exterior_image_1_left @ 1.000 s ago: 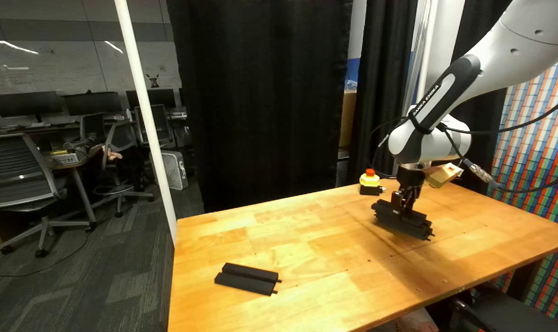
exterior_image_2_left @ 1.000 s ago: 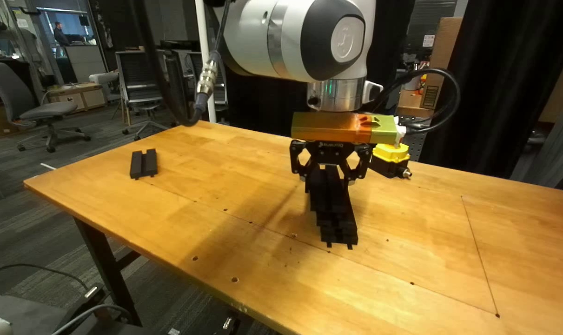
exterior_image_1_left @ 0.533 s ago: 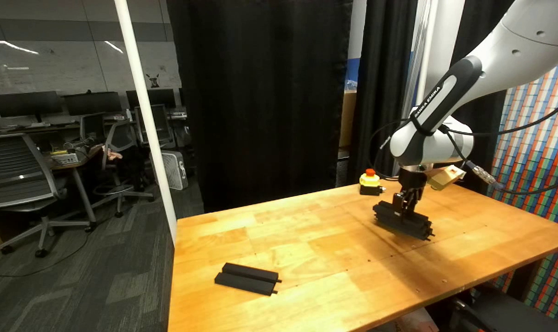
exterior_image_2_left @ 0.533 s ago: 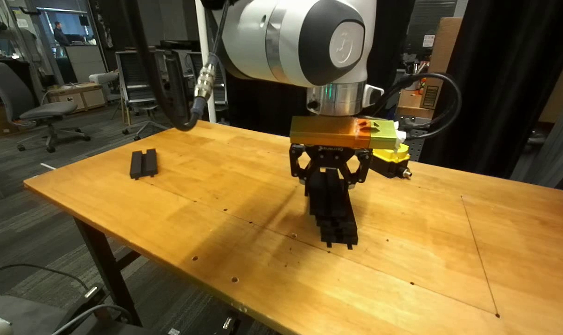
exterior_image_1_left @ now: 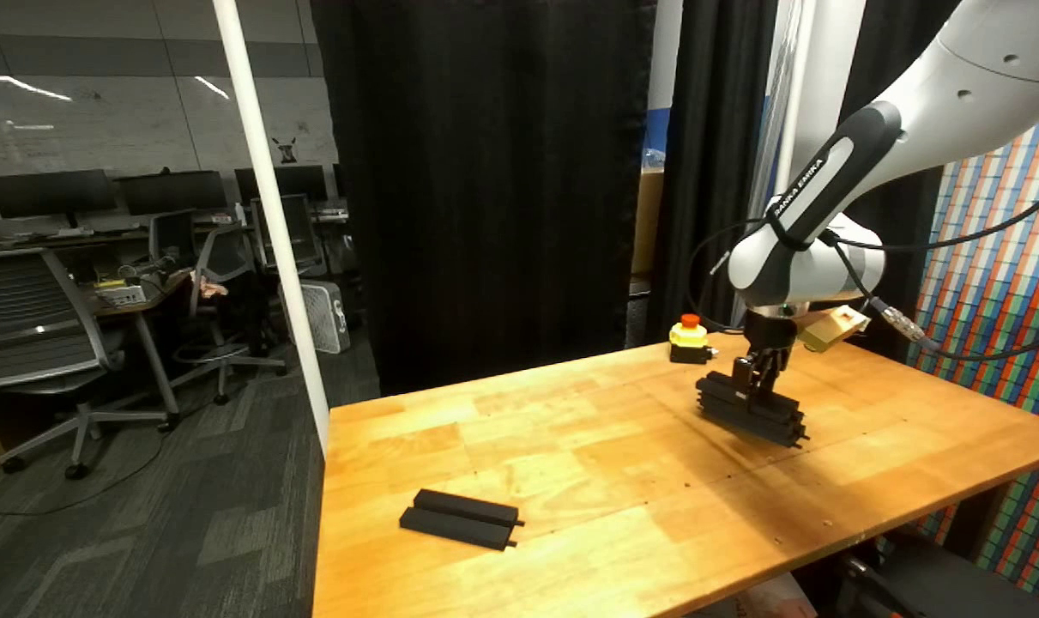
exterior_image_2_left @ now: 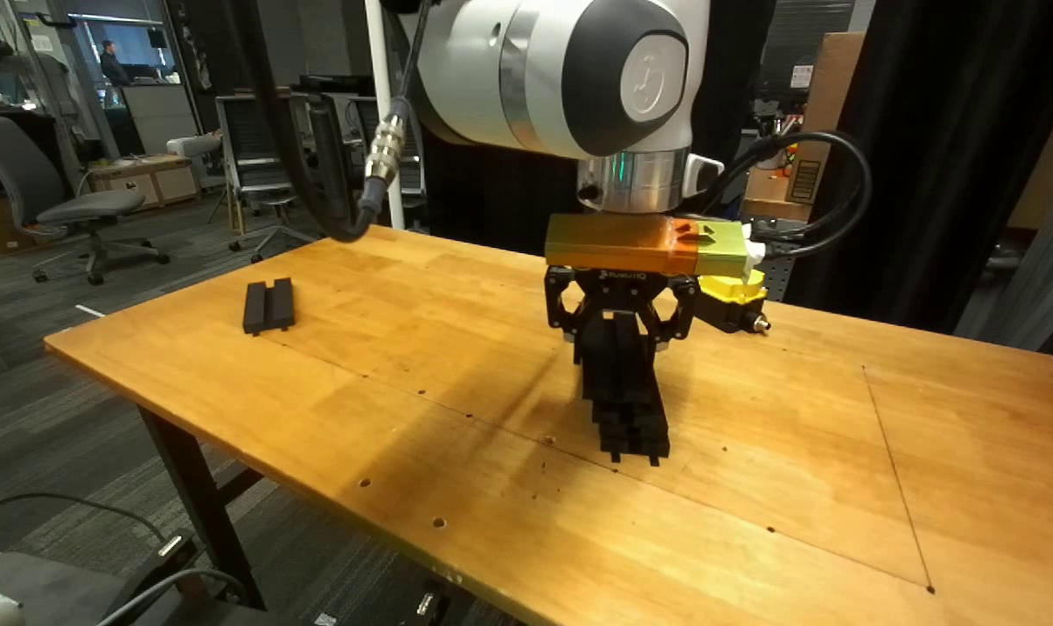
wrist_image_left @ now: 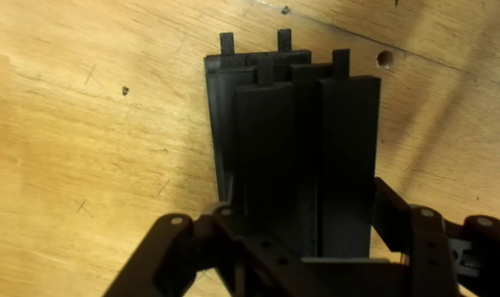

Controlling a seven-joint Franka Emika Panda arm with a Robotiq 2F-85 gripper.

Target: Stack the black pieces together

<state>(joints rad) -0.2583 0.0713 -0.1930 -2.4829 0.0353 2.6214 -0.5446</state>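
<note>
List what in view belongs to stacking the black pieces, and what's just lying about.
For the job:
black two-fingered gripper
two elongated matte-black bars in its grip
similar bars stacked beneath
two more such bars side by side, away from the stack

Just about:
red-topped yellow button box, black base
grey office chairs, background

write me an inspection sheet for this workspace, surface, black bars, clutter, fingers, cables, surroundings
Surface: wooden tabletop, drilled holes visible.
Job's things: two black bars lie side by side, apart from the rest; upper pair above lower bars, contact between them unclear.
Clutter: emergency-stop button near the tabletop's edge.
Fingers: closed on the upper pair.
Cables: black cable with metal connector hangs beside the Panda arm, looped cable opposite; neither seen touching the upper pair.
Surroundings: black curtain, office chairs; a person in the far background.
</note>
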